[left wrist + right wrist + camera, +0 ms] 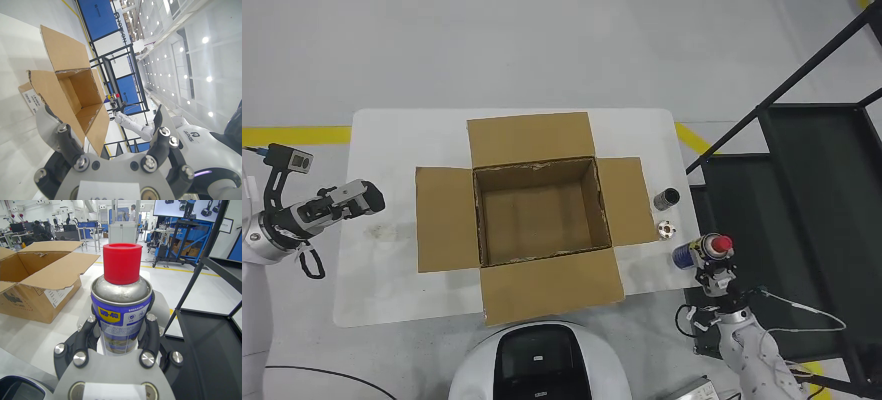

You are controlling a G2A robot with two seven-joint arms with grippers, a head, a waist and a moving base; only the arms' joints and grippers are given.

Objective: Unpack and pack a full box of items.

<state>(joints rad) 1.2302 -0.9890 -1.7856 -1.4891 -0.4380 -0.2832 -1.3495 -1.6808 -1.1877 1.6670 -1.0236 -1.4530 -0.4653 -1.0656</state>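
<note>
An open cardboard box (542, 210) stands in the middle of the white table (392, 290), all flaps folded out and its inside bare. My right gripper (712, 272) is at the table's right edge, shut on a blue spray can (694, 252) with a red cap. In the right wrist view the spray can (121, 306) stands upright between the fingers (151, 325), with the box (37, 279) off to one side. My left gripper (367, 197) hovers left of the box, open and holding nothing. Its own view shows the left gripper (103, 121) spread wide, facing the box (75, 91).
Two small cylinders stand on the table right of the box, a dark one (666, 198) and a silver one (668, 230). A black metal rack (802, 200) borders the table's right side. Bare tabletop lies left of the box.
</note>
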